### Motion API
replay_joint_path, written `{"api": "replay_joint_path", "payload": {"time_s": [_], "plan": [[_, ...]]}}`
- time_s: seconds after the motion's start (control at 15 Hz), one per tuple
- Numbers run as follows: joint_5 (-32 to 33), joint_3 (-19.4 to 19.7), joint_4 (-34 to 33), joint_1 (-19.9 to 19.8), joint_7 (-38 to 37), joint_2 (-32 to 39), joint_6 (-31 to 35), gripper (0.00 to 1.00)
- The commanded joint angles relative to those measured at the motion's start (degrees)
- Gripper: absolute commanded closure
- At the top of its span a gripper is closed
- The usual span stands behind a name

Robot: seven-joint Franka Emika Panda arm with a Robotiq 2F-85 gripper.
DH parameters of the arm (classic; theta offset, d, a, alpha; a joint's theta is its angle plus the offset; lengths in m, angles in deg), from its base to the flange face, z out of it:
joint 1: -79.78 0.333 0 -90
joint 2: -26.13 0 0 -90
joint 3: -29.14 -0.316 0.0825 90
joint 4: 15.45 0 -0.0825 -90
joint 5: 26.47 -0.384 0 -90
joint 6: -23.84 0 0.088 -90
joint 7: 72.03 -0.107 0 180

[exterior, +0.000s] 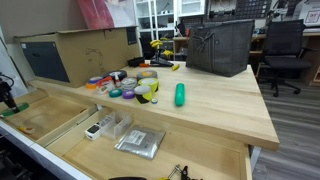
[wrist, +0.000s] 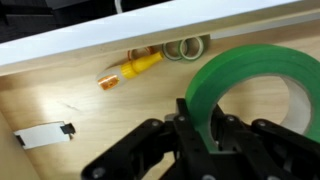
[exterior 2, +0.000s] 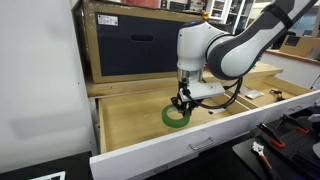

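In an exterior view, high and far: camera faces across the tabletop point(exterior: 220, 100), drawer point(exterior: 205, 152) at 6 o'clock, cardboard box point(exterior: 100, 45) at 10. In an exterior view, low and near: faces along the same drawer point(exterior 2: 130, 115), cardboard box point(exterior 2: 130, 9) at 12. Wrist view: very close, looking down into the drawer; gripper point(wrist: 195, 125) enters from 6 o'clock, tape roll point(wrist: 250, 70) at 2.

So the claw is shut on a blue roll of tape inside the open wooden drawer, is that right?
Not quite: the roll of tape is green, not blue, as the wrist view shows. The rest holds: the claw is shut on its rim, inside the open wooden drawer.
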Motion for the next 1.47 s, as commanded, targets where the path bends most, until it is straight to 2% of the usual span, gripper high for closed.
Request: {"api": "replay_joint_path", "payload": {"time_s": [0.0,0.47,0.6,0.67,0.8,1.07,1.13,1.4], "plan": [[3.1,-0.6,4.9,-2.2,-4.4,-5.7,-1.4,0.94],[8.6,-2.0,10.7,-6.9,-12.8,-12.4,-4.7,0.94],[7.2,-4.1,10.9,-9.1,-14.1,-12.6,-3.9,0.94],[8.3,-5.0,8.9,-10.2,-12.5,-9.8,-3.7,0.76],[8.2,-6.2,9.5,-11.5,-13.2,-10.7,-3.7,0.76],[8.2,-6.4,9.6,-11.6,-13.2,-10.8,-3.7,0.76],[8.2,-6.4,9.6,-11.6,-13.2,-10.8,-3.7,0.94],[9.4,-7.5,12.9,-14.3,-15.8,-13.4,-2.9,0.94]]}}
